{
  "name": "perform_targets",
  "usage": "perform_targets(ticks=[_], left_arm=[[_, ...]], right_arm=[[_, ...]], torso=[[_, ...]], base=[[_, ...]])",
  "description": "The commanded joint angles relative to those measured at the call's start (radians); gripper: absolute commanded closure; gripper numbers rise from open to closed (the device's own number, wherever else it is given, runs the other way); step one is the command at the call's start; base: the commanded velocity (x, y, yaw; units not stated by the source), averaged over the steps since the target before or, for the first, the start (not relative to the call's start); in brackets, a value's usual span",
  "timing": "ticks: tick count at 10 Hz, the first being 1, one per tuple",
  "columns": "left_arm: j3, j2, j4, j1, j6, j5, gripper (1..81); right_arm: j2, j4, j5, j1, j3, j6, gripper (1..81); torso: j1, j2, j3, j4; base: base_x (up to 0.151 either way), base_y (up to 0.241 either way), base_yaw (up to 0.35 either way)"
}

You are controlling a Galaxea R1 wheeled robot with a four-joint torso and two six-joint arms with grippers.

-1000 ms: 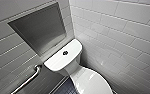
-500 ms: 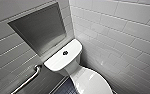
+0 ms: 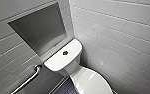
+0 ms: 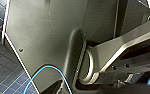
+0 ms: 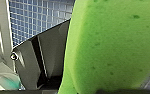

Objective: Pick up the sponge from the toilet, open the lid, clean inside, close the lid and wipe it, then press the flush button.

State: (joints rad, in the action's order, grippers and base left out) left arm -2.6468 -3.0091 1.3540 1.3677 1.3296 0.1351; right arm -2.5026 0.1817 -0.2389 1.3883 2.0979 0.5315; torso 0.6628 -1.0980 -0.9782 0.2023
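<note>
The sponge (image 5: 111, 42) is pinched by the right gripper (image 5: 111, 90) above the floor tiles (image 5: 41, 20), ready for the toilet (image 3: 58, 62); the left gripper's state cannot be told.

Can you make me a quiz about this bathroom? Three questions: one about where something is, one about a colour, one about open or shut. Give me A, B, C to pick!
1. Where is the round flush button?
A) on the wall
B) on top of the tank
C) on the floor

2. What colour is the sponge?
A) pink
B) yellow
C) green

3. How is the lid?
A) down
B) up
C) taken off

Answers:
1 B: it sits in the middle of the tank's flat top.
2 C: it is bright green in the right wrist view.
3 A: it lies closed, with its smooth white top showing.
</note>
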Motion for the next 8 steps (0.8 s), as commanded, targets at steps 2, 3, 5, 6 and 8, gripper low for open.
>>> perform_targets(ticks=[2,3,5,6,8], left_arm=[[-0.001,0.010,0.005,0.009,-0.001,-0.037,1.0],[0.001,0.008,0.005,0.009,-0.001,-0.037,1.0],[0.001,0.005,0.004,0.009,-0.001,-0.035,1.0],[0.001,0.002,0.004,0.009,-0.001,-0.035,1.0],[0.001,0.001,0.005,0.009,-0.001,-0.035,1.0]], right_arm=[[-0.066,0.079,0.052,0.059,0.085,-0.004,81.1],[-0.089,0.088,0.050,0.064,0.111,-0.004,81.1],[-0.121,0.094,0.050,0.076,0.152,-0.004,81.1],[-0.136,0.096,0.050,0.082,0.175,-0.005,81.1],[-0.175,0.120,0.050,0.094,0.220,-0.005,81.1]], torso=[[-0.064,0.100,0.000,0.000],[-0.070,0.109,0.000,0.000],[-0.103,0.161,0.088,0.000],[-0.119,0.187,0.103,0.000],[-0.164,0.257,0.163,0.000]], base=[[0.000,0.000,0.000],[0.000,0.000,0.000],[0.000,0.000,0.000],[0.000,0.000,0.000],[0.000,0.000,0.000]])
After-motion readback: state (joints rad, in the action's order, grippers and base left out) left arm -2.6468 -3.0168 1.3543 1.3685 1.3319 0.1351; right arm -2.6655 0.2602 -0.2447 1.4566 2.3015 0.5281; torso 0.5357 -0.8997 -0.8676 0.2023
